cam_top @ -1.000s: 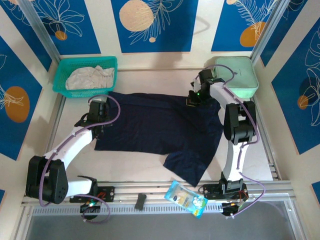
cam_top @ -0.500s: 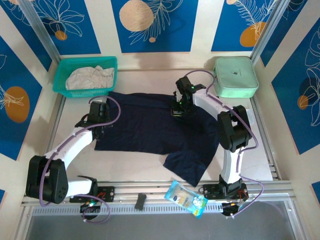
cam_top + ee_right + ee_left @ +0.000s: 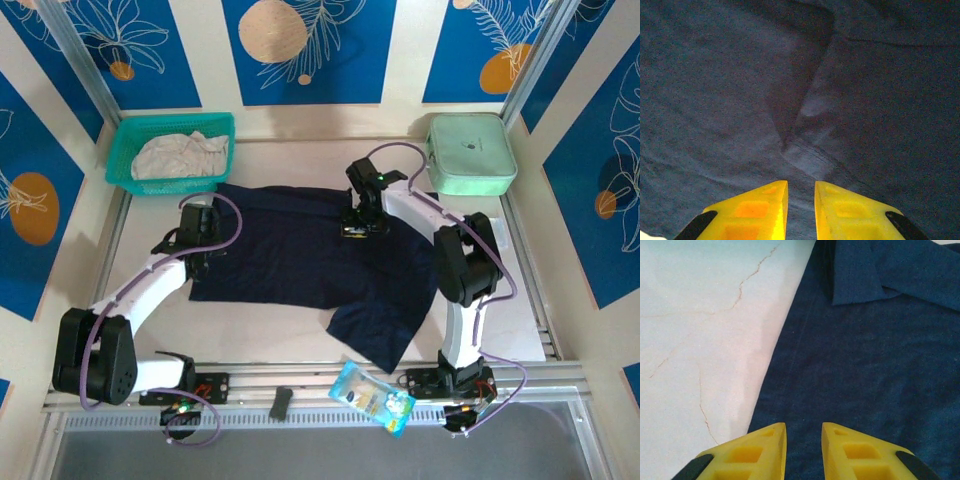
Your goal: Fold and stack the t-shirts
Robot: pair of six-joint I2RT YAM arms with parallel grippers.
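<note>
Table [image 3: 270,325]: pale, stone-like top, thin crack-like veins visible in left wrist view [image 3: 700,340].

Directly on it:
- navy t-shirt [image 3: 300,250], spread flat across middle; lower part reaches toward near right; few soft wrinkles [image 3: 805,150]; left edge on bare top, small flap folded over at far side [image 3: 865,280].
- teal mesh basket [image 3: 118,160], far left corner, just beside far-left corner of navy t-shirt.
- mint-green hard case [image 3: 470,155], far right corner, just beside navy t-shirt.

Bare strips at left, right, and near side.

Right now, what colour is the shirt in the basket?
The t-shirt is off-white, clearest in the top external view.
</note>
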